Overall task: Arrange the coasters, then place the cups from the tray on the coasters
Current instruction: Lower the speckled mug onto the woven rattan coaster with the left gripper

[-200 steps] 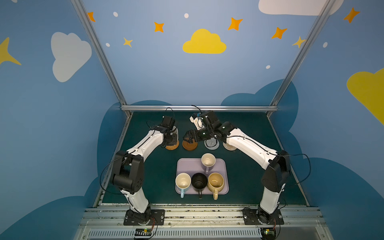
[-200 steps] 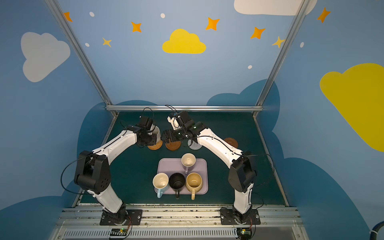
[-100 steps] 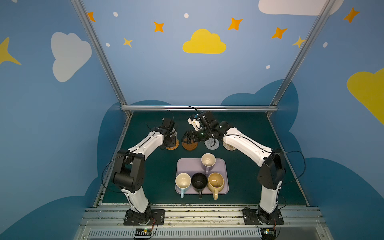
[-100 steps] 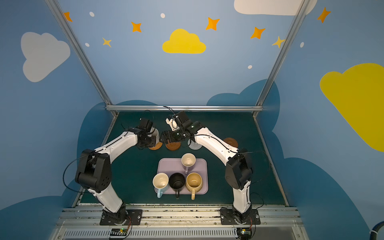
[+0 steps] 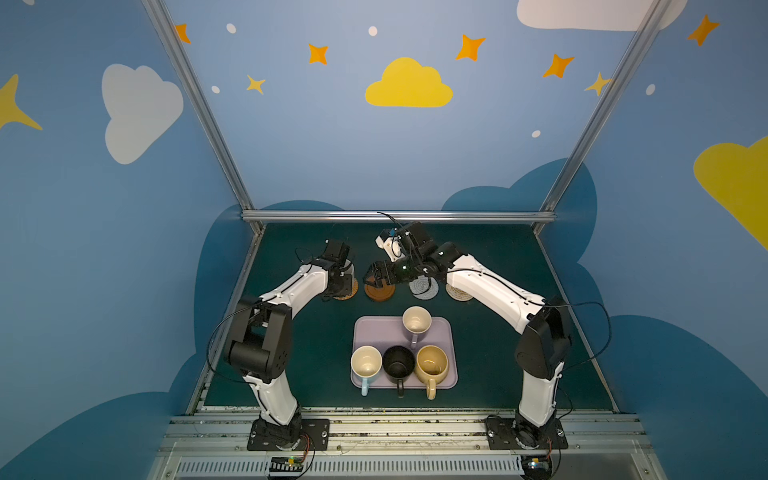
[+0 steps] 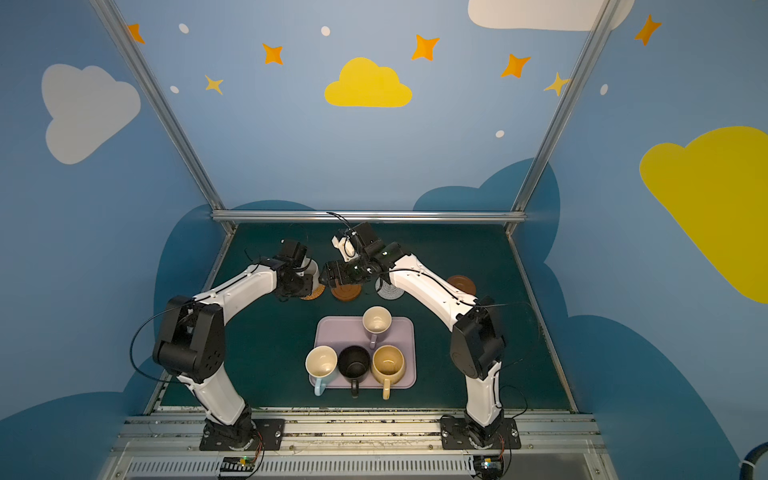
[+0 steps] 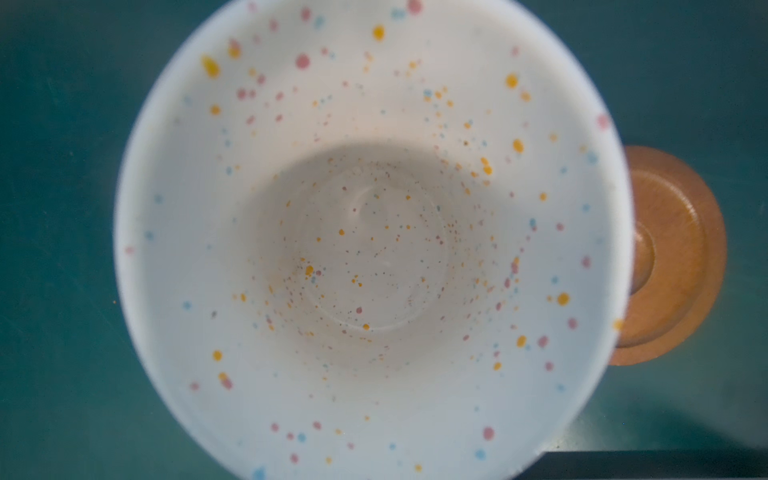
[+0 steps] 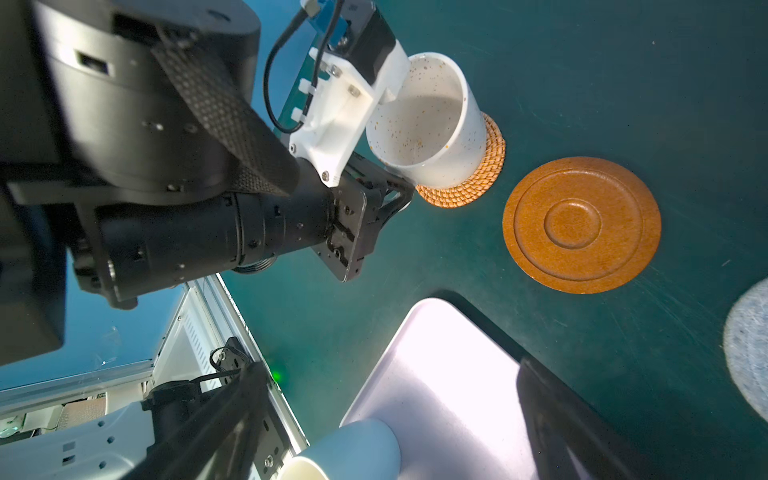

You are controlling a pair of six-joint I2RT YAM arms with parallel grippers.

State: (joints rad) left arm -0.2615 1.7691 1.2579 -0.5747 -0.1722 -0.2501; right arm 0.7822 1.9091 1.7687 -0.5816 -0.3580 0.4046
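The cream speckled mug [image 8: 428,120] stood upright on the orange woven coaster [image 8: 478,183], near the worktop's [image 5: 498,257] far edge. The left gripper [image 8: 399,187] had its fingers pinched narrow on the mug. The right gripper [image 5: 376,279], fingers wide and empty, hung over the brown wooden coaster [image 5: 380,293] beside it.

speckled cup [image 8: 428,124]: glazed, smooth | orange coaster [image 8: 469,187]: woven, rough | brown coaster [image 8: 582,224]: smooth wood
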